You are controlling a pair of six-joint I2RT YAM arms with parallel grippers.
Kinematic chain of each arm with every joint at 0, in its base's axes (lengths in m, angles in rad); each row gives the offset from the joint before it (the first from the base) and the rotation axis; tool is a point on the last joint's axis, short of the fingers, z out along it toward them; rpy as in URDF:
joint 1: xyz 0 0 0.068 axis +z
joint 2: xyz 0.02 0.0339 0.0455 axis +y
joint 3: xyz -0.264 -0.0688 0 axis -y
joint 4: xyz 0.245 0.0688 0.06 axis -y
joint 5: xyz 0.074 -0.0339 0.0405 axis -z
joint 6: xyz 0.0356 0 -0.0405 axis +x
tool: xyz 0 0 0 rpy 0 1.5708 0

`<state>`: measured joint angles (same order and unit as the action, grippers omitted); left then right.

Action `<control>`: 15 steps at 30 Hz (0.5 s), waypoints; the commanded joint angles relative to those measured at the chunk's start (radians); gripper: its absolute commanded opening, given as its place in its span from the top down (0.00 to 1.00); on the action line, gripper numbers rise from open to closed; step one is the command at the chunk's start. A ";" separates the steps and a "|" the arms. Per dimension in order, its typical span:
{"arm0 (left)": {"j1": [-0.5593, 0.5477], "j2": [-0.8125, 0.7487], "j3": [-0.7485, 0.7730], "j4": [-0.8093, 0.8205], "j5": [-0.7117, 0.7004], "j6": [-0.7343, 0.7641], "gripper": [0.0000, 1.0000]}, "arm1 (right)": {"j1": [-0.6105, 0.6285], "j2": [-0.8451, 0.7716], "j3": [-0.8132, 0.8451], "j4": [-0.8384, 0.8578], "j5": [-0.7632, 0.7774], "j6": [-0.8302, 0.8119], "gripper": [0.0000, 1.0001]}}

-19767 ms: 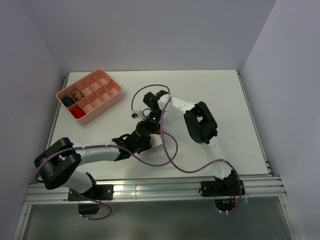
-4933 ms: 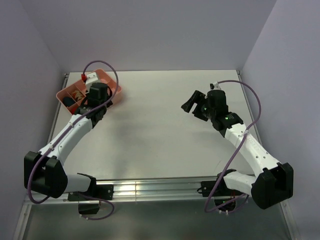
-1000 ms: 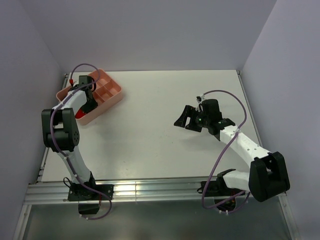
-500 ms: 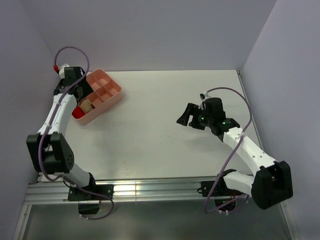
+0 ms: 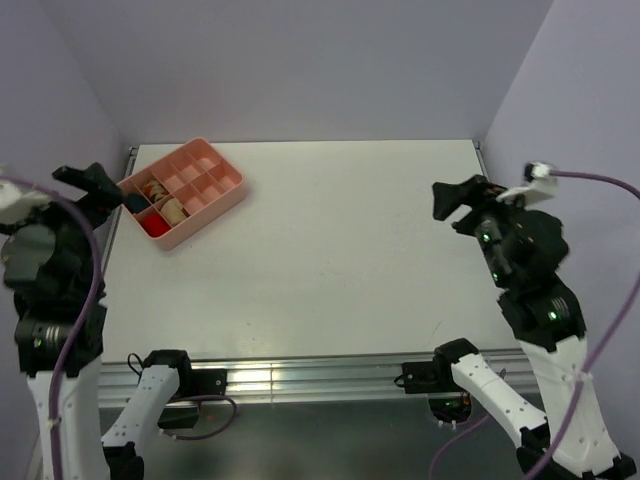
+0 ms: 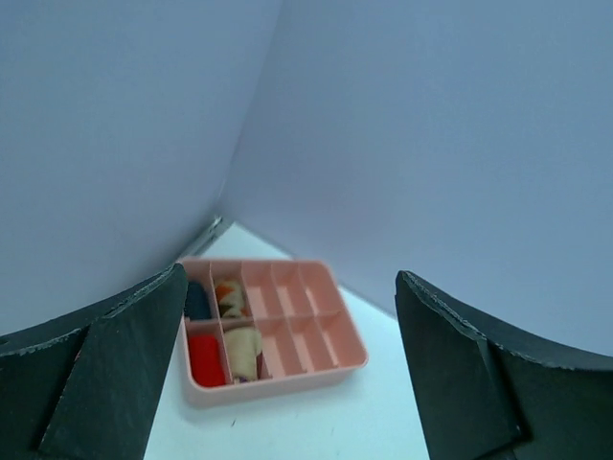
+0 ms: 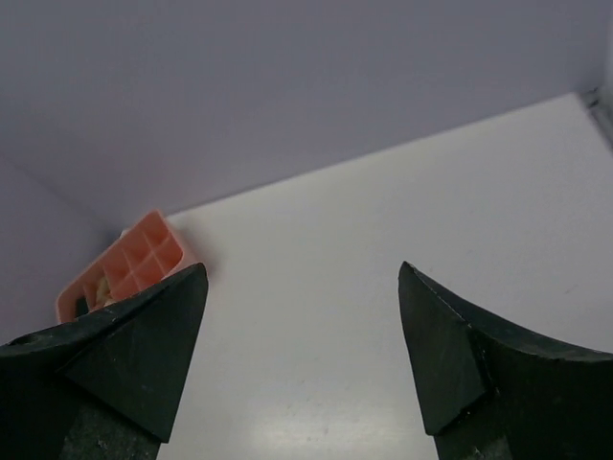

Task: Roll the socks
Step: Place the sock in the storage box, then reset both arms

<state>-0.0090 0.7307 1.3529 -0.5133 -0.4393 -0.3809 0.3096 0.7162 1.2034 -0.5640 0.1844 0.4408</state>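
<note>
Both arms are built of white shell links joined by black motor housings. The left arm (image 5: 50, 300) and the right arm (image 5: 545, 300) each carry a thin purple cable (image 5: 600, 180); the right one's ends in a small white plug (image 5: 540, 170). Small green lights (image 5: 548, 314) glow on the right arm's black joints. The fingers (image 6: 105, 374) are matte black wedges with rough, chipped edges

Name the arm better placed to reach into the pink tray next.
Left. The left gripper hangs open high above the table, short of the pink tray, its wrist view looking onto it. The right gripper, also open, sits across the table by the right edge.
</note>
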 commanded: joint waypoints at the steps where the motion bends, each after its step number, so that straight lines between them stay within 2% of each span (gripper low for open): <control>1: -0.054 -0.049 0.051 -0.074 -0.111 0.077 0.05 | -0.001 -0.081 0.087 -0.103 0.197 -0.105 0.13; 7: -0.101 -0.188 0.104 -0.169 -0.194 0.068 0.07 | -0.001 -0.280 0.059 -0.044 0.305 -0.240 0.12; 15: -0.103 -0.301 -0.026 -0.154 -0.249 0.020 0.09 | 0.000 -0.492 -0.057 0.045 0.356 -0.333 0.12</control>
<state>-0.1089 0.4294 1.3514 -0.6559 -0.6544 -0.3511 0.3096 0.2424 1.1736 -0.5751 0.4995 0.1661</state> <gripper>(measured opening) 0.918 0.874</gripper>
